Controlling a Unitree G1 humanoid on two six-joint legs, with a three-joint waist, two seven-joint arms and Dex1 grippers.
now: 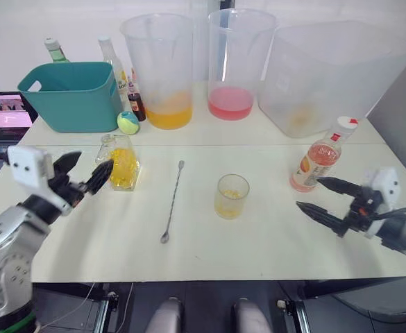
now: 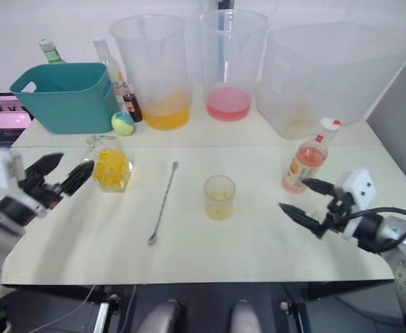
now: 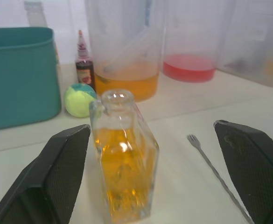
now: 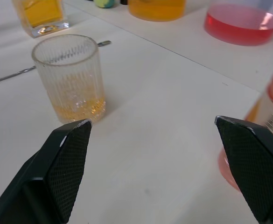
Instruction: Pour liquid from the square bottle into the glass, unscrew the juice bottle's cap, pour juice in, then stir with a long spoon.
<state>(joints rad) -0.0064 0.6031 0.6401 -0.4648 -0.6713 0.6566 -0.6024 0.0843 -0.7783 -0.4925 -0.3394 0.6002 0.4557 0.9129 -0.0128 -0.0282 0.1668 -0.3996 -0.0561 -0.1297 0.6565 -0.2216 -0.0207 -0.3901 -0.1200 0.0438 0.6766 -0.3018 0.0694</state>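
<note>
The square bottle [image 1: 123, 163] stands on the table's left half, part full of yellow liquid, its neck open at the top. My left gripper [image 1: 85, 171] is open just to its left, fingers [image 3: 64, 163] apart and not touching it. At mid-table the glass [image 1: 231, 196] holds a little yellow liquid. The long spoon [image 1: 173, 201] lies flat between bottle and glass. The juice bottle [image 1: 318, 161] stands at the right with its white cap [image 1: 345, 127] on. My right gripper [image 1: 312, 194] is open just in front of it, apart from it.
Along the back stand a teal bin [image 1: 71, 94], a pitcher of orange liquid [image 1: 164, 69], a pitcher of pink liquid [image 1: 237, 62] and a big clear tub [image 1: 327, 76]. A small ball [image 1: 128, 122] and a dark little bottle [image 1: 137, 104] sit beside the bin. A laptop [image 1: 5, 114] is far left.
</note>
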